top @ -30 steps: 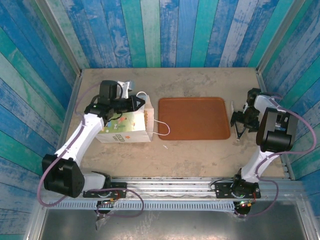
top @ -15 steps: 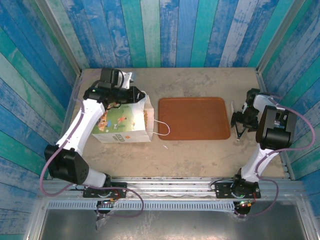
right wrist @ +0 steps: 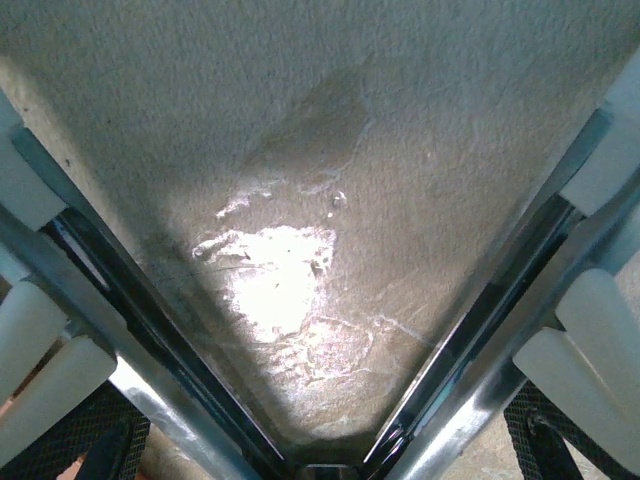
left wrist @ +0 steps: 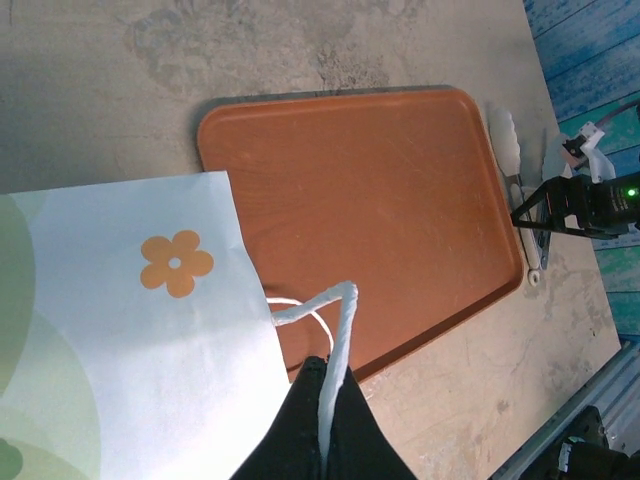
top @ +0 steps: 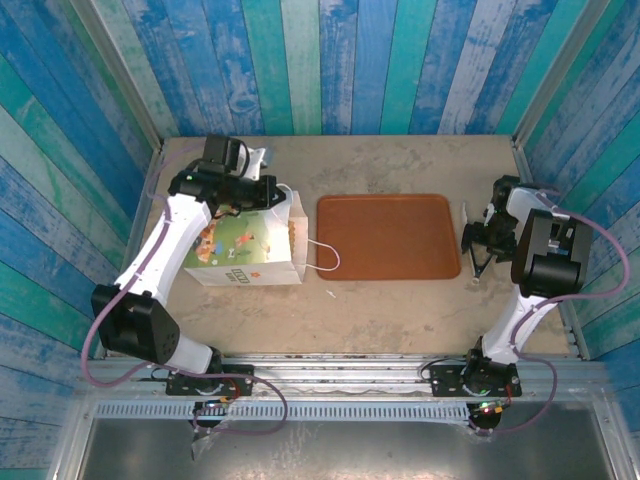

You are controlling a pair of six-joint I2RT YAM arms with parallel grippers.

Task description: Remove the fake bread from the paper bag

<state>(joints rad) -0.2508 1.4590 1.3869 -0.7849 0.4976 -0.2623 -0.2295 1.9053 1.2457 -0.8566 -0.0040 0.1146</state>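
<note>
The left pincer (left wrist: 325,420) is clenched on a white cord handle (left wrist: 338,340) of the paper bag (top: 245,248), its arm reaching forward over the bag. The bag lies on its side on the desk (top: 400,310), long axis left-right, mouth toward the brown tray (top: 388,236); its contents are hidden. The right pincer (top: 478,243) rests spread wide on the desk beside the tray.

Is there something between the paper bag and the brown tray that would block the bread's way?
Nothing visible does. The paper bag lies left of the brown tray, only the bag's other cord handle between. The left gripper pinches the bag's cord handle.
</note>
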